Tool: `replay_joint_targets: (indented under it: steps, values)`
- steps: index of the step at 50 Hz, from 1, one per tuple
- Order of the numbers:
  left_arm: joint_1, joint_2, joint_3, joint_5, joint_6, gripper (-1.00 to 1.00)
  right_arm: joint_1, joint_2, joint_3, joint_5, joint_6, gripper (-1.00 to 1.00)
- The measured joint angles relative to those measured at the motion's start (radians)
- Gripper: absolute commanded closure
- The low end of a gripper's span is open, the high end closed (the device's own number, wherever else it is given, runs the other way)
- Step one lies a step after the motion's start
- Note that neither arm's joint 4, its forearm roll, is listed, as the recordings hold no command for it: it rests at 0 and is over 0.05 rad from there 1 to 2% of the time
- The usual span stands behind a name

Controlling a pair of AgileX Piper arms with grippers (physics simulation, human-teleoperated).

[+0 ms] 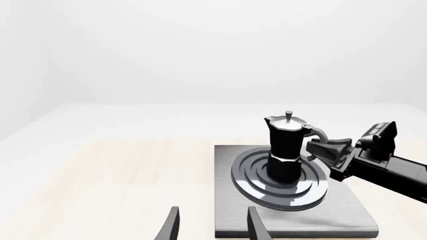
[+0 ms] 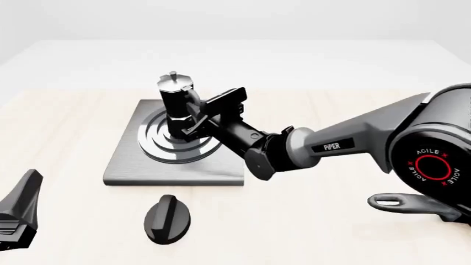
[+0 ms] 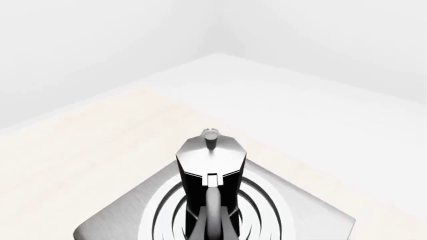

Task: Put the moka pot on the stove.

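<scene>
The moka pot (image 2: pixel 175 105) stands upright on the ring burner in the middle of the stove (image 2: pixel 127 163). In the left wrist view the moka pot (image 1: pixel 287 150) shows with its handle turned toward my right gripper (image 1: pixel 319 148). In the front view my right gripper (image 2: pixel 196 122) reaches in from the right and sits at that handle, apparently shut on it. The right wrist view looks down on the moka pot (image 3: pixel 211 170) and the stove (image 3: pixel 113 225); its fingers blend with the dark body. My left gripper (image 1: pixel 215 227) is open and empty, short of the stove (image 1: pixel 347 212).
A flat black oval knob (image 2: pixel 167 219) lies on the table in front of the stove. My left gripper (image 2: pixel 16 218) sits at the near left edge. The right arm stretches across the table's right half.
</scene>
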Motion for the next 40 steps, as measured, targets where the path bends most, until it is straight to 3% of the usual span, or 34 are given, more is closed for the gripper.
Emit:
replay_joint_targets:
  steps: [4, 5, 40]
  values:
    - [0.0, 0.0, 0.0, 0.0, 0.0, -1.0, -0.002, 0.003, -0.004, 0.005, 0.004, 1.0]
    - [0.0, 0.0, 0.0, 0.0, 0.0, -1.0, -0.003, 0.003, -0.005, 0.006, 0.004, -1.0]
    - [0.0, 0.0, 0.0, 0.0, 0.0, -1.0, -0.01, -0.004, -0.027, 0.027, 0.02, -1.0]
